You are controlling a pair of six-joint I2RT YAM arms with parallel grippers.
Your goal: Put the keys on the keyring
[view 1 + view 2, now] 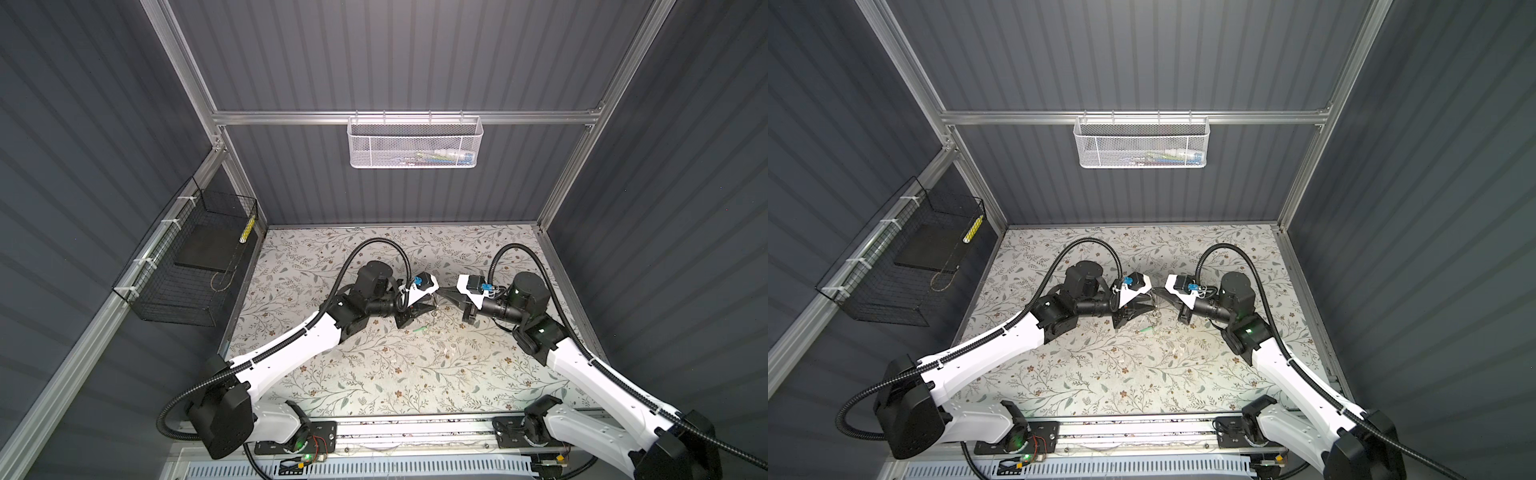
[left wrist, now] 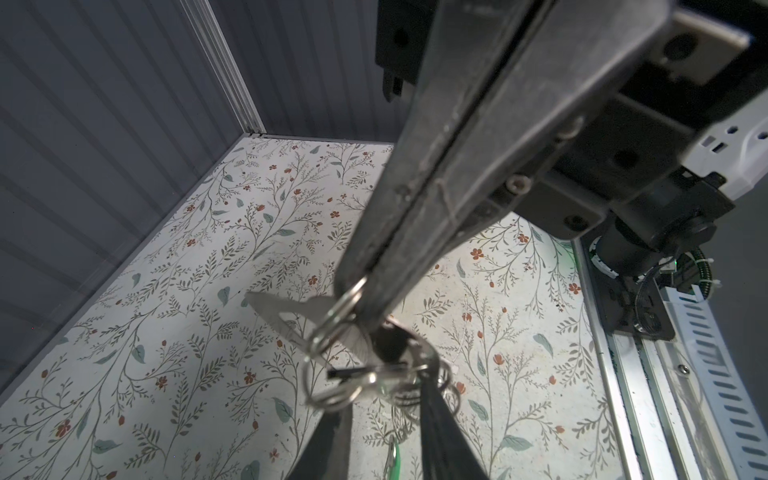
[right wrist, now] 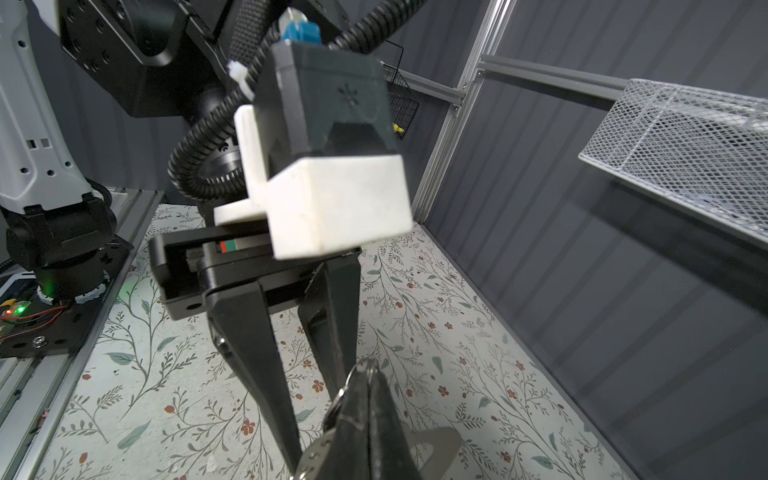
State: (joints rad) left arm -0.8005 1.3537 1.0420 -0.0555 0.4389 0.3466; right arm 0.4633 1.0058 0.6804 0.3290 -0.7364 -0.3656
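The right gripper (image 2: 360,301) is clamped on the flat grey metal keyring (image 2: 274,312). The left gripper (image 2: 380,395) has tapered jaws apart around blurred rings (image 2: 332,392); I cannot tell if it grips.

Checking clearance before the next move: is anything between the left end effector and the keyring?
Nothing separate shows. The shut right end effector holds the keyring; the left end effector straddles the rings bunched at its tip.

The green tag (image 2: 395,455) runs off the picture's edge, and the bunched rings (image 2: 328,400) beside it blur together.
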